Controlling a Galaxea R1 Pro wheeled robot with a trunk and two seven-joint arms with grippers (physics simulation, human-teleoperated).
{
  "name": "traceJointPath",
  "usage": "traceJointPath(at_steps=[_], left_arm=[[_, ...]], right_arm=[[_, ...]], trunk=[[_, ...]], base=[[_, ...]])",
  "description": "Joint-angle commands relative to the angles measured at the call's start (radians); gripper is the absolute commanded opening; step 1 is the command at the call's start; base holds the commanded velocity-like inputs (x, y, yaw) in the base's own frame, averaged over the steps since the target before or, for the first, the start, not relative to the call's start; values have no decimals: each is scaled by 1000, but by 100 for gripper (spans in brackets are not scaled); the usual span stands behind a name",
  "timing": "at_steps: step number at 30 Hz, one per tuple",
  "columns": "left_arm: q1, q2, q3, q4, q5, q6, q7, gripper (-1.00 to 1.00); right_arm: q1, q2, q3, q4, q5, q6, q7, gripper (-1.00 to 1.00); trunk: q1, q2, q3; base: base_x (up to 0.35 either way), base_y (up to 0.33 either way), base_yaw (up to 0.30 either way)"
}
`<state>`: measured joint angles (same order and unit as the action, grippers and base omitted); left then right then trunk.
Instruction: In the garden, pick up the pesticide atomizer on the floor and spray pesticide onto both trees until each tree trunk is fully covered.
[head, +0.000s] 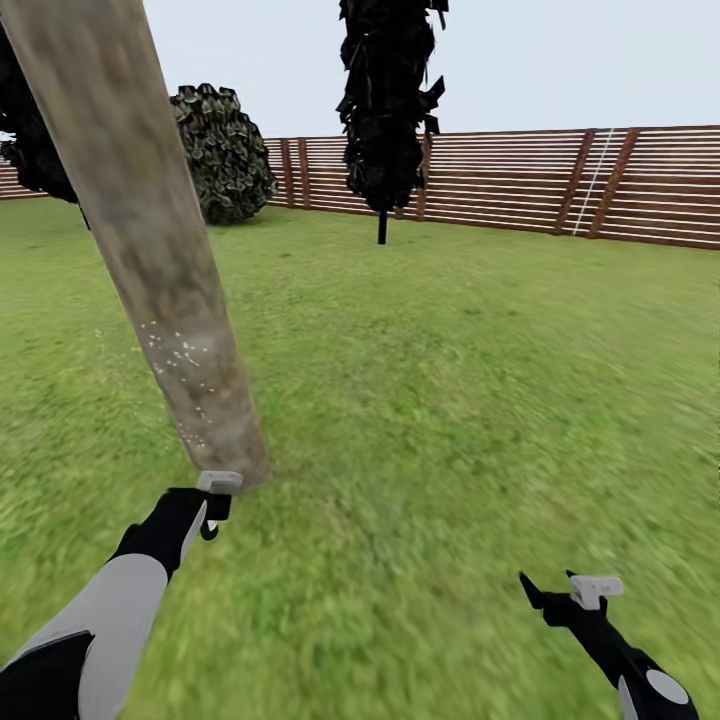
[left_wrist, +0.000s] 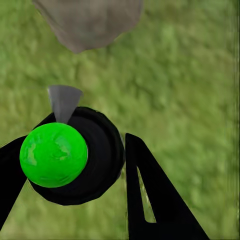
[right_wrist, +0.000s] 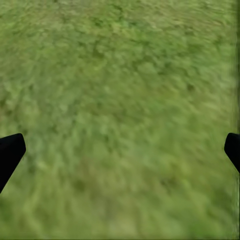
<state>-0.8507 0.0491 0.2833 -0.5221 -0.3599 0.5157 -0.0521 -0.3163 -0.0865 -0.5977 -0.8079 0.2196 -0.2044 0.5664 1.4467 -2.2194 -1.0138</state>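
My left gripper (left_wrist: 75, 170): matt black fingers, plastic-looking, clamped on atomizer (left_wrist: 75, 157). Its body was dull black, cap glossy green, shiny highlights. Trunk (head: 150, 250) at 11 o'clock looked smooth, mottled grey-brown, matt, dusted with white specks (head: 180, 355). Lawn (head: 450, 400) was rough, blurry green. Fence (head: 520, 180) at 1 o'clock: brown wooden slats. My right gripper (head: 570, 592): matt black, pale grey mount.

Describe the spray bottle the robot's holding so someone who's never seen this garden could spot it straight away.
Start at the thick leaning tree trunk on the lawn's left side and follow it down to its base. There the left end effector grips the pesticide atomizer: a small, round, dark body carrying a bright green ball, unlike anything else on the grass.
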Motion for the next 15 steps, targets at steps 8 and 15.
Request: traceJointPath(at_steps=[8,15], left_arm=[[-1,-2,4,-2,-8,7,-6,-100],[-1,-5,4,-1,-10,11,-7,-100]], right_arm=[[-1,1,-4,1,11,-7,4,100],[-1,1,-4,1,11,-7,4,100]], trunk=[[0,0,-1],[0,0,-1]], base=[[46,-268,204],[225,-202,255]])
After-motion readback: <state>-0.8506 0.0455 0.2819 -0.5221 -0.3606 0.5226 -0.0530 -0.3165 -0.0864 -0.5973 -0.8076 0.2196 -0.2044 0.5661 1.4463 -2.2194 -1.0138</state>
